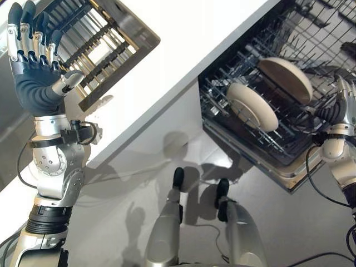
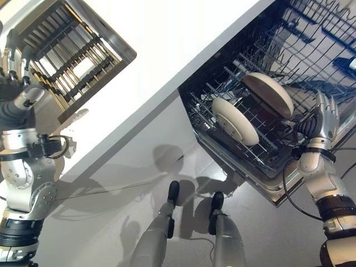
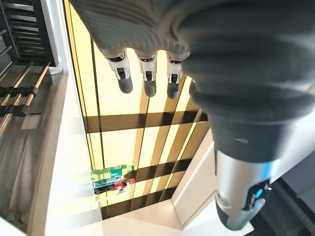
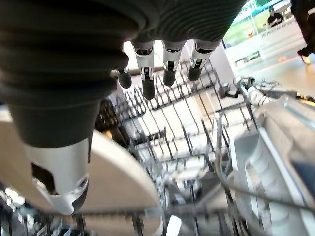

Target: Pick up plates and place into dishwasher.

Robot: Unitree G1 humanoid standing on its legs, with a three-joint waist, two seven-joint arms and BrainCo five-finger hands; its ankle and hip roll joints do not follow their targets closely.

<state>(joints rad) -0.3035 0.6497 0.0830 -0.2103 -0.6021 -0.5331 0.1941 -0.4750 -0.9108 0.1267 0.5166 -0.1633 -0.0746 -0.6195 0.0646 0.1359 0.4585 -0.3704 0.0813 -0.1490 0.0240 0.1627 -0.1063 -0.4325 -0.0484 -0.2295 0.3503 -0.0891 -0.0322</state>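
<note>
Two cream plates are standing on edge in the pulled-out lower rack (image 1: 245, 133) of an open dishwasher, slotted between the wire tines. One plate (image 1: 251, 106) is sitting nearer the robot, and the other plate (image 1: 285, 79) is standing just beyond it, about as deep in the machine; the two are leaning the same way and are close together but not touching.

At the rack's near edge, the right hand (image 2: 321, 121) is hovering just beside the farther plate, with its fingers straight and relaxed and nothing between them. Seen from the right wrist, the dark fingertips (image 4: 169, 77) are pointing across the wire tines, the thumb is lying apart from them, and a broad pale plate edge (image 4: 118, 182) is showing close beneath the thumb.

Well apart from the dishwasher, the left hand (image 1: 34, 61) is raised beside a dark-framed dish rack (image 1: 94, 39) with wooden bars that is sitting in a sink set into a white countertop (image 1: 183, 61). Its fingers are stretched straight and spread, grasping nothing.
</note>
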